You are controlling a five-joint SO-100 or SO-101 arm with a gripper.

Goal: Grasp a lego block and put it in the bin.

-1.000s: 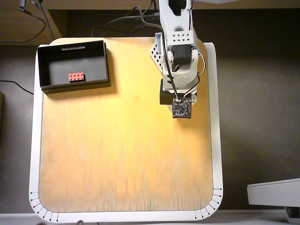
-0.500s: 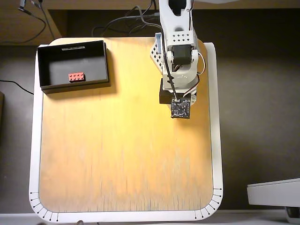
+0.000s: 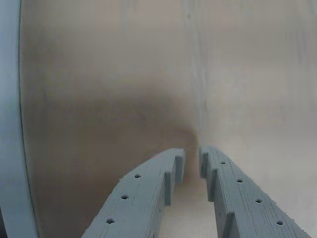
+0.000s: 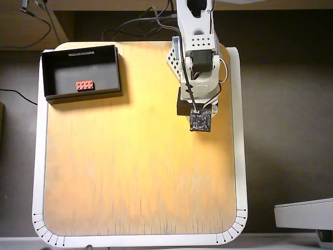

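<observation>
The red lego block [image 4: 85, 85] lies on the floor of the black bin [image 4: 117, 67], near its front wall, in the overhead view. The bin stands at the table's far left corner. My gripper [image 3: 192, 158] shows in the wrist view as two grey fingers [image 3: 148, 193] with only a narrow gap at the tips and nothing between them, hanging over bare wood. In the overhead view my arm [image 4: 200, 67] is folded at the far right of the table, well apart from the bin, and the fingers are hidden beneath it.
The wooden table top [image 4: 135, 166] has a white raised rim [image 4: 240, 156]. Cables [image 4: 140, 23] run behind the table near the arm's base. A grey object [image 4: 304, 213] sits off the table at the lower right.
</observation>
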